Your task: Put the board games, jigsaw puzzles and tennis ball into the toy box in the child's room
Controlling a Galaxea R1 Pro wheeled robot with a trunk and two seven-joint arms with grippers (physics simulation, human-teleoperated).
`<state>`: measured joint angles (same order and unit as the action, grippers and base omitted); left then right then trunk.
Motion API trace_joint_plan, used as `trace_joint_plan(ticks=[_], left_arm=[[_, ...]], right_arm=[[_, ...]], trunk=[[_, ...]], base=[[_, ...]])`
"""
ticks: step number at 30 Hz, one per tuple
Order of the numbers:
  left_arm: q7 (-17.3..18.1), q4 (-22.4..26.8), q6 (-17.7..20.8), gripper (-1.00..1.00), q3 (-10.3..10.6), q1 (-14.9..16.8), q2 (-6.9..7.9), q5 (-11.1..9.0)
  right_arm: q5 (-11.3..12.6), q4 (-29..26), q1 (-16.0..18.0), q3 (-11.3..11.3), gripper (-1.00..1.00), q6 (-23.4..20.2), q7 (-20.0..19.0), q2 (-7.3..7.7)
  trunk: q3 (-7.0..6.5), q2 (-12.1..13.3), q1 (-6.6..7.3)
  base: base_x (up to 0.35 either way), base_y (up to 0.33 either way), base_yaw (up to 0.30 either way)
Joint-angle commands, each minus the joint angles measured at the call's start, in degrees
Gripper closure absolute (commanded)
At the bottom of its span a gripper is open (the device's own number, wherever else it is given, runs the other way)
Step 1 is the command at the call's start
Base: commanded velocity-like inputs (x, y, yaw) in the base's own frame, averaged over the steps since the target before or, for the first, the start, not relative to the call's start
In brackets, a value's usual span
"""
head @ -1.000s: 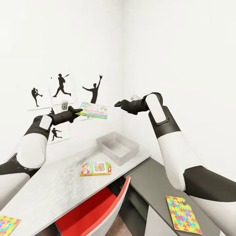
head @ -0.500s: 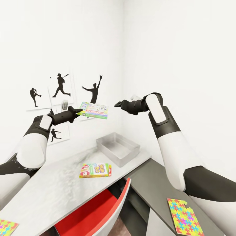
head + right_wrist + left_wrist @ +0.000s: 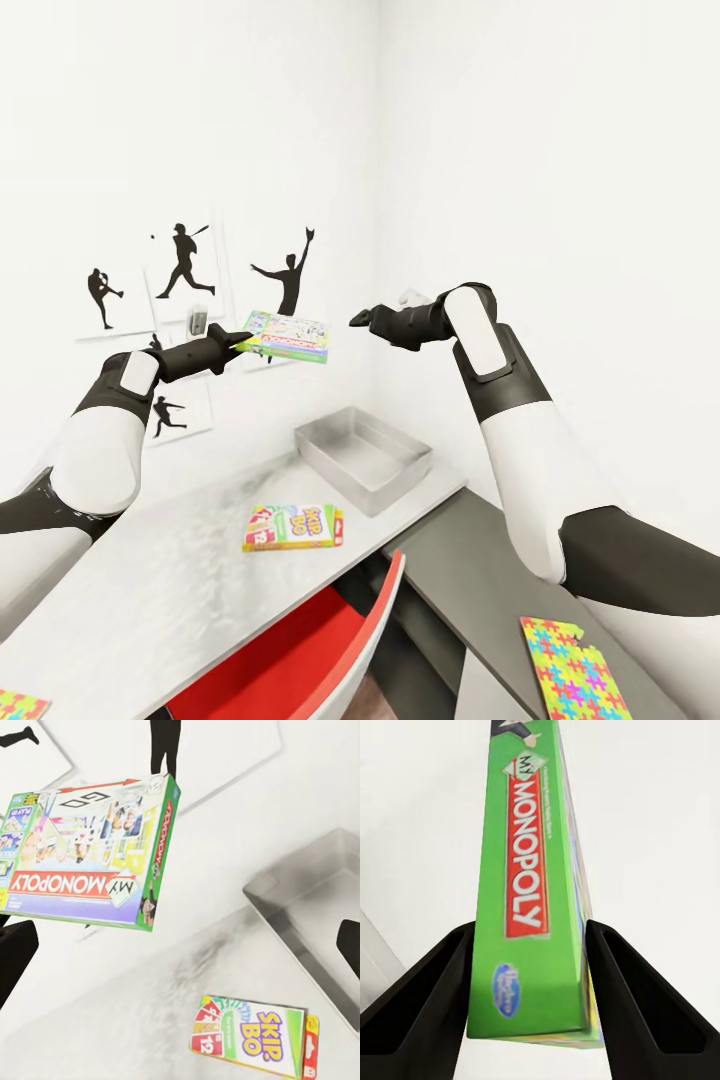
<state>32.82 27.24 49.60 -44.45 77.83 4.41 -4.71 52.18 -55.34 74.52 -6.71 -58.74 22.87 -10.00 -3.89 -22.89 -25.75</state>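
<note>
Between the left tool's (image 3: 232,343) fingers (image 3: 431,1005), clamped on its edge, the Monopoly box (image 3: 287,336) juts out flat toward the right tool (image 3: 362,320), whose state I cannot tell. Below and beyond the box sits the toy box (image 3: 362,457) (it looks bare inside) on the counter (image 3: 150,590). I judge the left arm must carry forward and down. Skip-Bo (image 3: 293,527) lies just before the toy box.

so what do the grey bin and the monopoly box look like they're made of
The grey bin looks like smooth plastic, or possibly brushed metal: pale grey, thin sloping walls, with a soft sheen. The monopoly box looks like glossy printed cardboard: flat faces, sharp folded edges and bright print on its lid and side. The left gripper clamps it without denting it.
</note>
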Motion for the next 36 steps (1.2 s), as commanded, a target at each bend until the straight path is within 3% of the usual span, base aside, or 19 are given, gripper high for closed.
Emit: trace_joint_plan(ticks=[1,12,36], left_arm=[[-0.2,0.0,0.4,1.00,-0.2,0.0,-0.01,-0.3],[-0.2,0.0,0.4,1.00,-0.2,0.0,-0.01,-0.3],[-0.2,0.0,0.6,1.00,-0.2,0.0,0.14,-0.3]], right_arm=[[0.6,0.0,0.0,0.0,-1.00,-0.1,0.6,0.00],[0.6,0.3,0.0,0.2,-1.00,-0.1,0.6,0.00],[0.4,0.6,0.1,0.3,-1.00,-0.5,0.9,0.00]], trunk=[[0.03,0.0,-0.04],[0.22,0.0,-0.04],[2.43,0.0,-0.04]], base=[[0.119,0.042,0.000],[0.092,0.021,0.000],[0.001,0.000,0.000]])
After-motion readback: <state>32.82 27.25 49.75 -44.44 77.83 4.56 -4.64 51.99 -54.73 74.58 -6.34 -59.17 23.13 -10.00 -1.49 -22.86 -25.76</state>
